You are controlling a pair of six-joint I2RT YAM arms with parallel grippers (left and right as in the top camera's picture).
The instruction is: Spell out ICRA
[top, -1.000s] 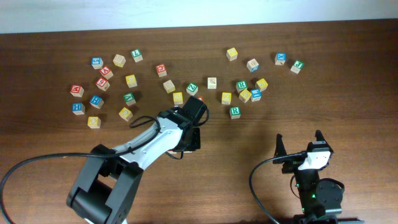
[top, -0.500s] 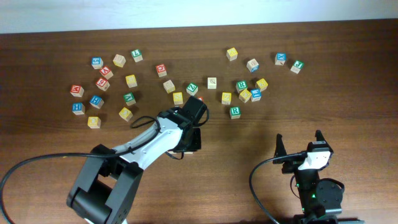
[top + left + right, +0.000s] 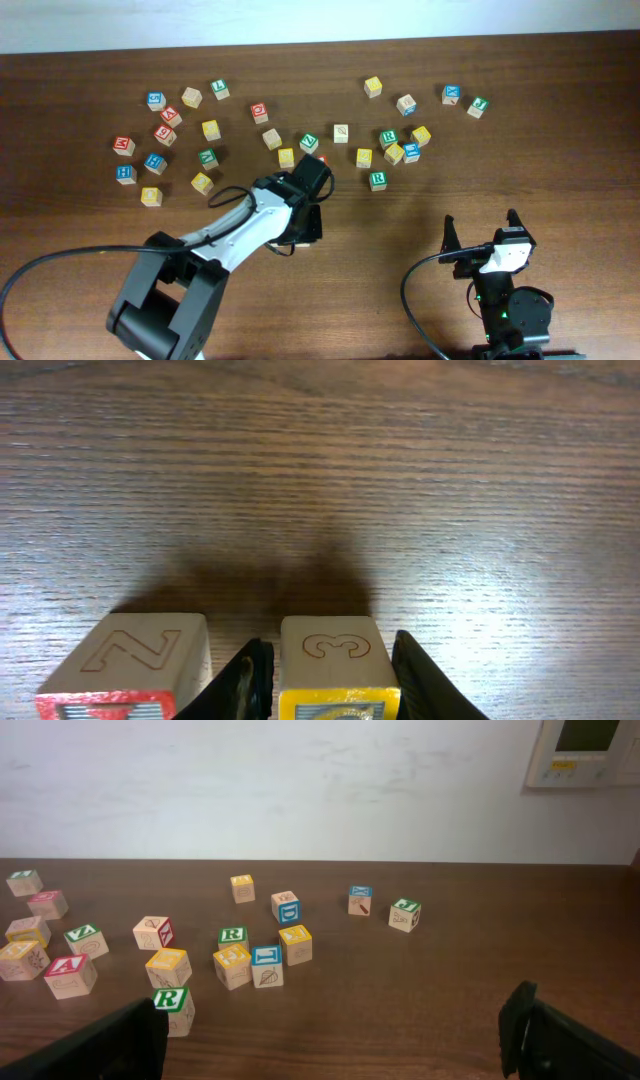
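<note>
Evidently the spelling of ICRA has only begun: cubes [image 3: 210, 129] are lying scattered across the upper frame. The left gripper [image 3: 328, 665] is straddling a yellow-edged cube [image 3: 335, 645], though whether it is clamping I cannot tell. The right gripper [image 3: 481, 225] is gaping empty at lower right.

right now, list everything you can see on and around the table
table: one, dark brown wood, fills the overhead view
alphabet cubes: about 28, pale wood with red, yellow, green or blue faces, scattered across the far half
3 cube: one, yellow front, bottom centre of the left wrist view
N cube: one, red front, beside it
green R cubes: two readable, right cluster
wall: one, white, behind the table
wall panel: one, pale, on the wall
cables: several, black, near edge
left gripper: one, black, straddles the 3 cube, grip unclear
right gripper: one, black, open, empty, near edge
</note>
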